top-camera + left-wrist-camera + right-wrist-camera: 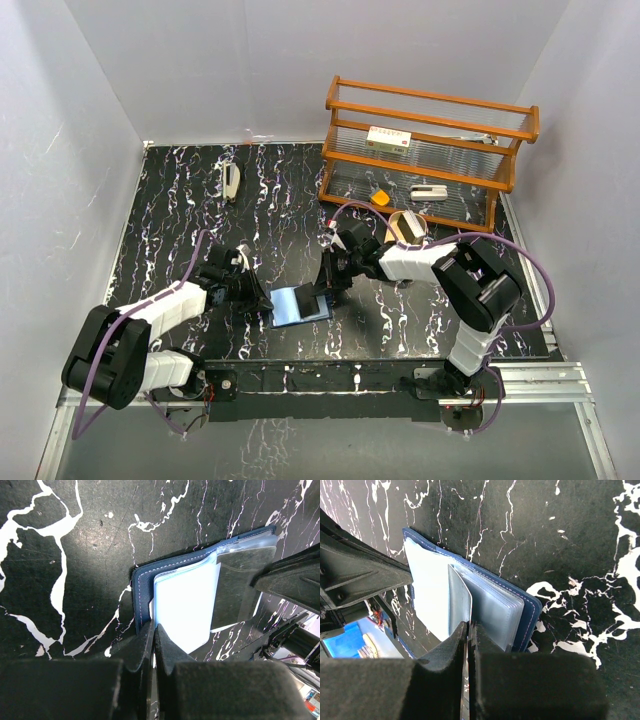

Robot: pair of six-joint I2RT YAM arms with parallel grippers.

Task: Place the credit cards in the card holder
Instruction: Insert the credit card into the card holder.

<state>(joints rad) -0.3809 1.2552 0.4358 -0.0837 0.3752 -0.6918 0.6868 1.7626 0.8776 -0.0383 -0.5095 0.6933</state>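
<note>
While the card holder [298, 303] lies open on the table [170, 215] between both arms, you have the left fingers [132, 652] closed tight at its navy edge, with any grip unclear, and the right fingers [445, 652] pinched on one of its raised clear leaves.

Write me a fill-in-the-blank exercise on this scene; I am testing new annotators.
The navy-blue folding card holder lies ___ on the black white-veined table. The left gripper and the right gripper each grip it at an edge, jaws ___. The orange wooden shelf rack stands at the table's far ___ corner.
Missing: open; shut; right.
</note>
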